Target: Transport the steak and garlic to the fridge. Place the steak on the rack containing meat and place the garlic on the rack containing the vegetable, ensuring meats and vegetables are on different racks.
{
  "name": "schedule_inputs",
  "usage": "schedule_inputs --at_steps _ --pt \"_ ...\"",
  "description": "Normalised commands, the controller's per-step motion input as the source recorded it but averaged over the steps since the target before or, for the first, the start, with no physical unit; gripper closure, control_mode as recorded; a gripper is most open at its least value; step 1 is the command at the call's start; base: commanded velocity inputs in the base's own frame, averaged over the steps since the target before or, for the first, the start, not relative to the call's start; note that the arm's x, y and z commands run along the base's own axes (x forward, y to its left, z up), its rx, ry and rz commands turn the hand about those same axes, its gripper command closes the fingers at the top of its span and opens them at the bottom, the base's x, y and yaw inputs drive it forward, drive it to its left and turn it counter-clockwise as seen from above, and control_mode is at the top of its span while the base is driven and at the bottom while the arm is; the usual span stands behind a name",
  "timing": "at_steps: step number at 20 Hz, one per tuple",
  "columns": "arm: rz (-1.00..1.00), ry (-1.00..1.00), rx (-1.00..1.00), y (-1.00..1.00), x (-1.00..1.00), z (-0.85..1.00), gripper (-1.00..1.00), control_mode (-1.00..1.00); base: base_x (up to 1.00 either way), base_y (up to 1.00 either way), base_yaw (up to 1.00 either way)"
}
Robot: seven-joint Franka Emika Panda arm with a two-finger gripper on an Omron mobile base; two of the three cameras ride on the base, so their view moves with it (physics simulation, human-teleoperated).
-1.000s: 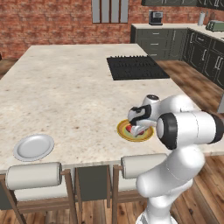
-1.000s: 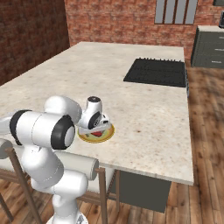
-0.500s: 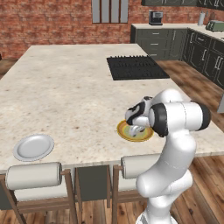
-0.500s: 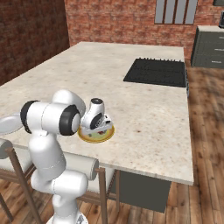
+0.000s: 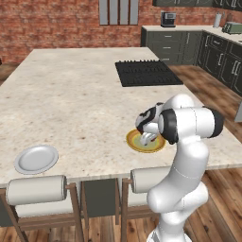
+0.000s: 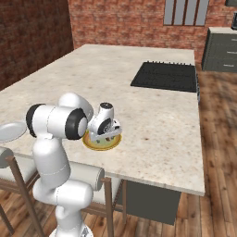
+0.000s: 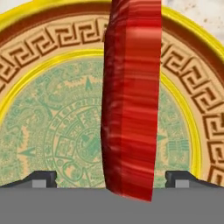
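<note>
A: So, where is the gripper [image 5: 147, 140]?

B: Low over the yellow plate [image 5: 133, 141], near the counter's [image 5: 71, 99] front edge. In the right base view the gripper [image 6: 105, 137] points down onto the plate [image 6: 99, 146], which sits just in from that same edge.

A: And the steak?

B: In the hand view the steak [image 7: 131, 100] stands on edge as a tall red slab, running up the middle of the plate [image 7: 52, 131]. The two fingertips [image 7: 41, 178] sit at either side of it, well apart from its faces.

A: So it's spread, not clamped?

B: It looks spread, with a gap on each side of the steak. Whether the steak rests on the plate or is lifted off it, I cannot tell from this angle.

A: How much room around the plate?

B: Plenty behind it: bare counter runs back from the plate to the black cooktop [image 5: 146, 72]. Well to the plate's left, also near the front edge, lies a grey plate [image 5: 36, 159]. Two stools [image 5: 35, 190] are tucked under the front edge below the plates. To the plate's right the counter ends soon, with wood floor [image 6: 222, 152] beyond.

A: The plate's rim?

B: A yellow edge, then a brown key-pattern band, then a green centre.
</note>
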Motion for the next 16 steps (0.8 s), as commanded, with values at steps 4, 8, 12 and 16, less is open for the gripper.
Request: schedule_inputs --at_steps 4,8,12,16 --pt "0.0 -0.01 0.0 0.0 0.12 0.0 -1.0 -1.0 0.0 0.0 0.0" --pt "0.0 -0.01 0.0 0.15 0.35 -0.07 1.0 -1.0 0.0 0.0 0.0" --pt "0.0 -0.04 0.0 0.29 0.45 -0.09 1.0 -1.0 0.0 0.0 0.0" --pt "0.0 -0.09 0.0 0.15 0.34 0.0 1.0 -1.0 0.0 0.0 0.0"
